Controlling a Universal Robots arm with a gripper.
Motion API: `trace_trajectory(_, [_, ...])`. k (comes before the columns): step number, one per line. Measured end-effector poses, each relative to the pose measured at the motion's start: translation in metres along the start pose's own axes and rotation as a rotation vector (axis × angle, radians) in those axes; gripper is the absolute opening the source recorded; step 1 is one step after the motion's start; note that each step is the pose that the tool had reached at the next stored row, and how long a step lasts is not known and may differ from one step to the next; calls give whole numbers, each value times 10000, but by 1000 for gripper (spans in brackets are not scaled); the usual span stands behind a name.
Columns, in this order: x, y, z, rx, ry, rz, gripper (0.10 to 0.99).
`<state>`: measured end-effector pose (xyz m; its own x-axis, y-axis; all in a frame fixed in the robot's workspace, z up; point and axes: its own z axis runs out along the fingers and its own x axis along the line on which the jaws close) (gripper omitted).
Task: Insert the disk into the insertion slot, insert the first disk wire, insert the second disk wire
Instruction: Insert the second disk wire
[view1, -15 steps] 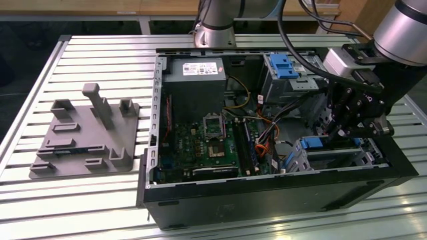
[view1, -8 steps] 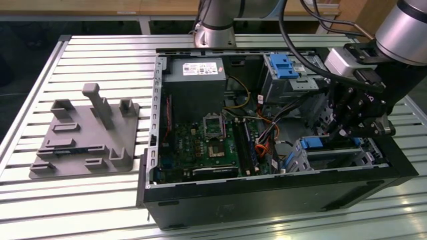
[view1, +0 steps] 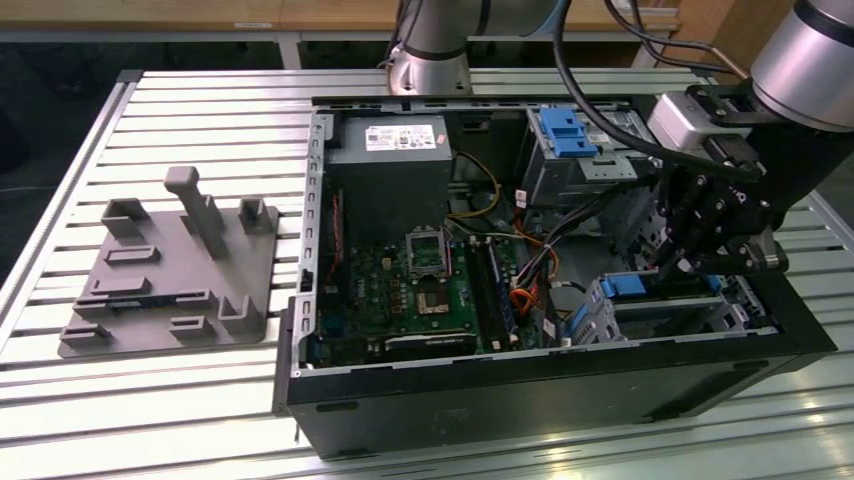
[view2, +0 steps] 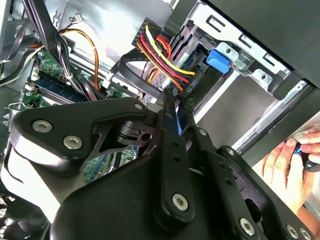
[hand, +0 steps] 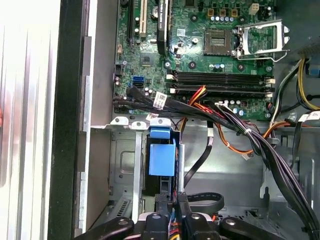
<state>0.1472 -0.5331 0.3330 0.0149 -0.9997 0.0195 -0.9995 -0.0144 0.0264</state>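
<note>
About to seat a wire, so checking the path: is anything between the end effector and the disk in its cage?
Nothing visible does. The end effector sits right at the disk, already inside the drive cage. A black flat cable loops close beside it; the wire bundle crosses farther off.

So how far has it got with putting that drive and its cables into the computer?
The disk, by its blue carrier, already sits in the insertion slot. The gripper is now at the disk's end holding a connector with coloured wires. Whether either wire is fully seated can't be told.
</note>
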Motion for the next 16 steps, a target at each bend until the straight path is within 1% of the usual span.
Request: trace_trajectory(16, [1,-10,29,-3,-1,66,196])
